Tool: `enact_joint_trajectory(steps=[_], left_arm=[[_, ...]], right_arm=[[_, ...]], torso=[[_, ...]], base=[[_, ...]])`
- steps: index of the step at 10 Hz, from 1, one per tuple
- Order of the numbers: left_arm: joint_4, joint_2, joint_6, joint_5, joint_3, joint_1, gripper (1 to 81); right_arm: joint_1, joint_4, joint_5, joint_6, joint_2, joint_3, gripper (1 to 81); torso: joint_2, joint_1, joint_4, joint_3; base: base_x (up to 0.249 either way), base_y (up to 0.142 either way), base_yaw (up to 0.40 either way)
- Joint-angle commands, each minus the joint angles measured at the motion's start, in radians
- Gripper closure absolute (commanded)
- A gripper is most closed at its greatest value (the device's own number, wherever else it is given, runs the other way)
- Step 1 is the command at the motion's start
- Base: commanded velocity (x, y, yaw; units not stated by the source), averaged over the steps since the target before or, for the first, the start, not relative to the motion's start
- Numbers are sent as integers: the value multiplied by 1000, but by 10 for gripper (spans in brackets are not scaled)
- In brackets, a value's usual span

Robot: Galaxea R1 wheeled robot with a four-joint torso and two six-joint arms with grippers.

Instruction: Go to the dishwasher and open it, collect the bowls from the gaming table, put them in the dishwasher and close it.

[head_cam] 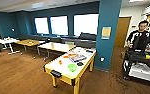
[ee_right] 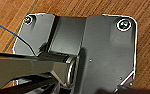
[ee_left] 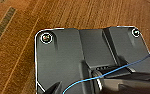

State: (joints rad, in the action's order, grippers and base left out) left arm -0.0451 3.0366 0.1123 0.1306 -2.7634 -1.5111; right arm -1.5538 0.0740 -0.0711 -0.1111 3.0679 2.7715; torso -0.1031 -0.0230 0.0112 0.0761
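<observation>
A: Wood-brown floor planks (ee_left: pixel 21 57) lie under both wrist cameras, below the robot's own dark plates. State of the jaws?

B: Cannot tell for either arm. The jaws are not distinguishable in the wrist views, so no wide, narrow or holding condition can be reported. Nothing indicates a load on either arm.

A: Working outward, where are the task items?

B: In the head view the gaming table (head_cam: pixel 56 65), white tabletop with yellow edge and legs, stands ahead near the centre of the room, beside the teal pillar (head_cam: pixel 108 32). The light green bowl (head_cam: pixel 72 67) sits toward the near end of the tabletop. An orange item (head_cam: pixel 65 56) lies farther along; it is probably the orange bowl, but the view is too blurred to confirm. A flat multicoloured object (head_cam: pixel 76 57) and a small dark object (head_cam: pixel 80 64) lie between and beside them.

A: Other surroundings?

B: Plain tables (head_cam: pixel 56 46) stand farther back under the windows (head_cam: pixel 59 25). A person (head_cam: pixel 139 37) stands at the right behind a cart (head_cam: pixel 140 65).

A: Step in hand?

B: Judged as the approach to the gaming table for bowl collection. The table is well apart from the robot.

A: Requirement for the next move?

B: Close the gap squarely to the near end of the tabletop, stopping with the green bowl within arm reach, and keep clear of the corner leg and the pillar.
</observation>
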Motion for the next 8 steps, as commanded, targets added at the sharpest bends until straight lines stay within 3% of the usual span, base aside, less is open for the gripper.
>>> enact_joint_trajectory(steps=[1,8], left_arm=[[-4,-4,7,-46,-2,51,10],[-4,-5,7,-45,-2,51,10]], right_arm=[[50,1,48,-2,7,-3,10],[51,1,48,-2,7,-4,10]], torso=[[0,0,0,0],[0,0,0,0]], base=[[92,81,0],[121,79,0]])
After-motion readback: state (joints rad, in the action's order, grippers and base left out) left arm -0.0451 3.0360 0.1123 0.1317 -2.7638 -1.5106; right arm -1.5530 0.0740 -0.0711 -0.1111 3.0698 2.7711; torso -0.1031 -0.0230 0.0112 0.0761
